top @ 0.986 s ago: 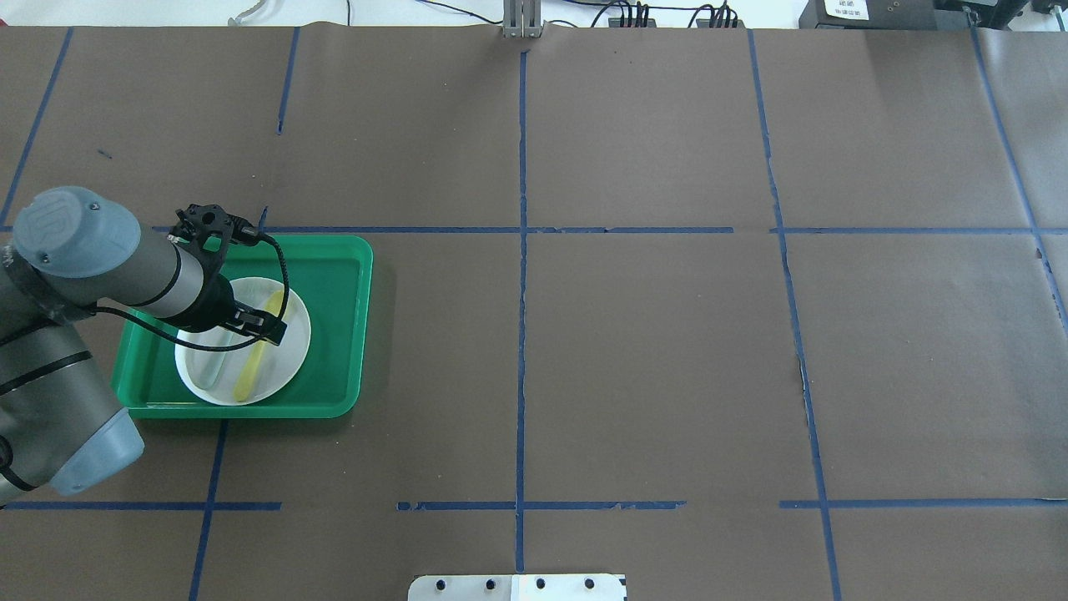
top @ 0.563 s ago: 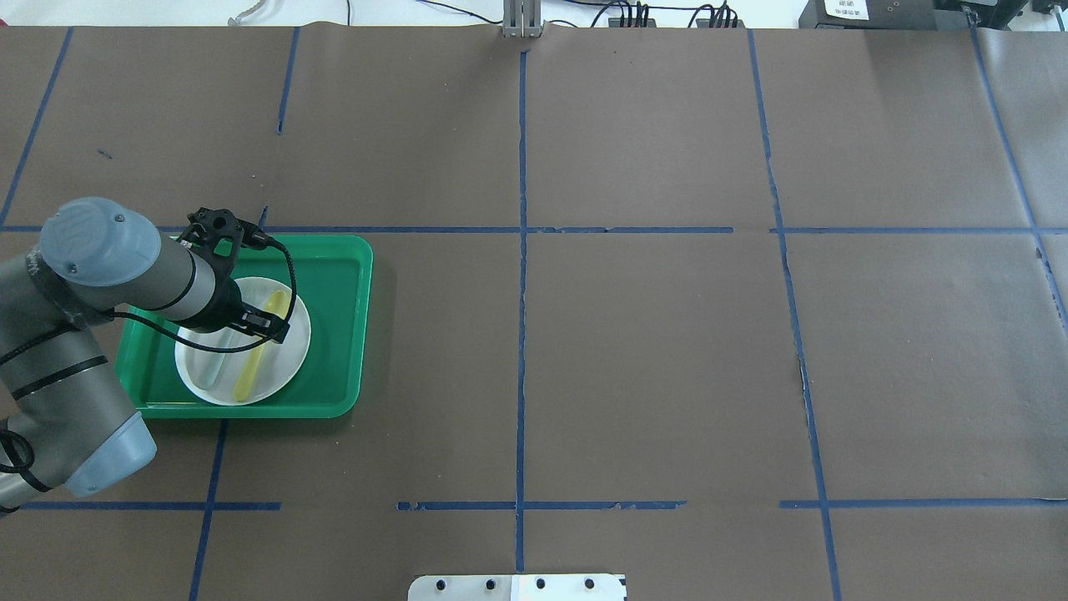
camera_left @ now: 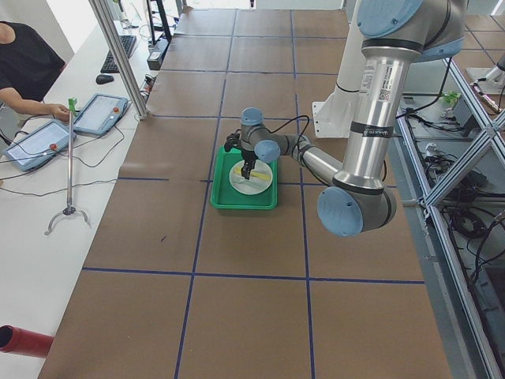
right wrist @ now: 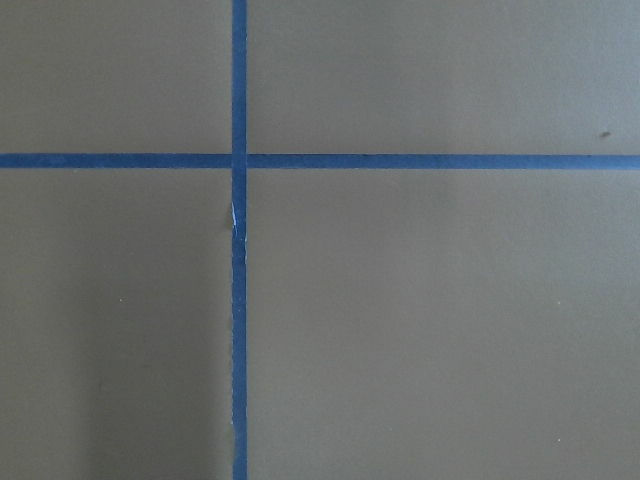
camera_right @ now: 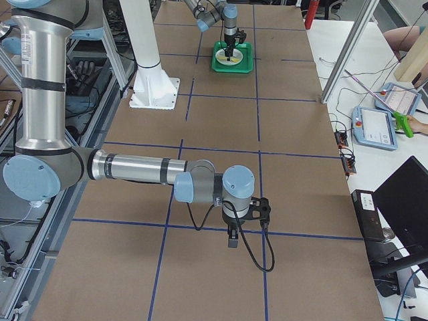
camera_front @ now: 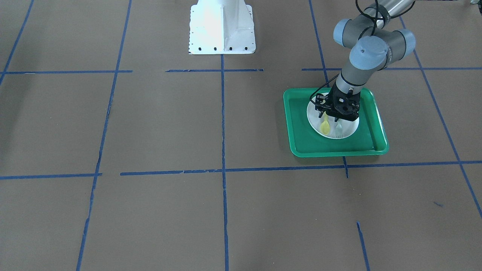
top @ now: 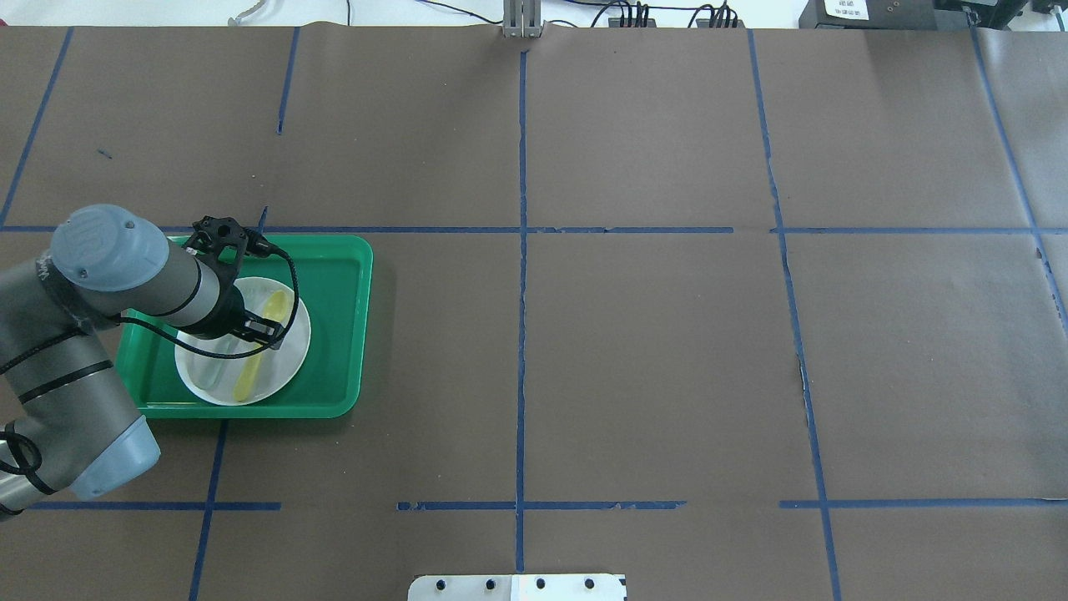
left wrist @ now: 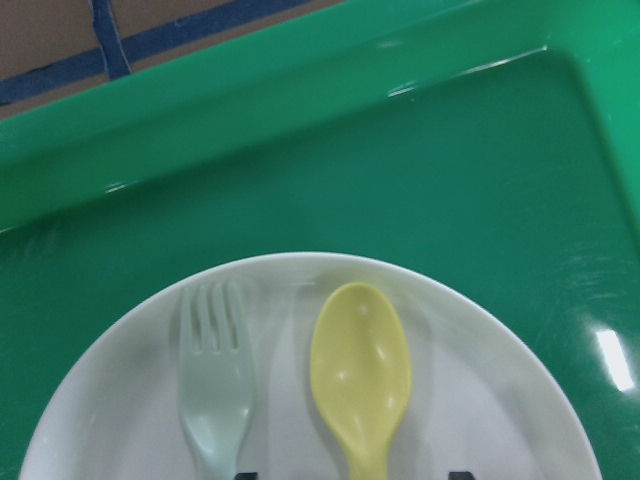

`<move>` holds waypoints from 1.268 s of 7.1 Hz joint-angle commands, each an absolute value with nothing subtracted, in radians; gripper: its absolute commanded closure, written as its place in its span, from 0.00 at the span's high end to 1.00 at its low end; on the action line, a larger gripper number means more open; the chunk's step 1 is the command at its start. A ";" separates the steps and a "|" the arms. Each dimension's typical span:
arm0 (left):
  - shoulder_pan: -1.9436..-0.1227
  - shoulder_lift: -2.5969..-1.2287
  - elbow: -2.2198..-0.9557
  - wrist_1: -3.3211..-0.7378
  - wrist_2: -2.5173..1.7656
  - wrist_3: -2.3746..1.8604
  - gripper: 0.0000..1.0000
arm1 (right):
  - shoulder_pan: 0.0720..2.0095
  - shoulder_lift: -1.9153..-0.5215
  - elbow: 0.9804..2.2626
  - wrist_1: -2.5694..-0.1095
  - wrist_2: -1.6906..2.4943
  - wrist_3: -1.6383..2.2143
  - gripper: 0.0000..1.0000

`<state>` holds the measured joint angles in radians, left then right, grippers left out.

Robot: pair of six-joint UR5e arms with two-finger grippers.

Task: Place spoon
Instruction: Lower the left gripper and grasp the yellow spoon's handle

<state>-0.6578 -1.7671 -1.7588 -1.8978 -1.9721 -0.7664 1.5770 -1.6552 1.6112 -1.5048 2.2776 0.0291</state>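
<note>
Lying on the plate [left wrist: 500, 400] beside the fork [left wrist: 215, 385], the spoon [left wrist: 362, 375] sat between the spread fingers of the left gripper [top: 268, 332]; those of the right gripper [camera_right: 232, 241] could not be judged.

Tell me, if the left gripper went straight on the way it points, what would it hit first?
Probably the round white plate: the open left gripper straddles the handle of the small yellow plastic spoon lying on it. Height is hard to judge.
</note>
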 commanded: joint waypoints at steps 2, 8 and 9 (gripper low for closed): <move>-0.657 -1.767 -1.758 -1.896 -1.976 -0.772 0.40 | 1.577 -1.655 1.611 -1.505 2.276 0.029 1.00; -0.675 -1.801 -1.830 -1.763 -2.103 -0.817 0.00 | 1.577 -1.655 1.612 -1.505 2.278 0.029 1.00; -0.680 -1.833 -1.830 -1.731 -2.102 -0.944 0.00 | 1.577 -1.655 1.611 -1.505 2.278 0.029 1.00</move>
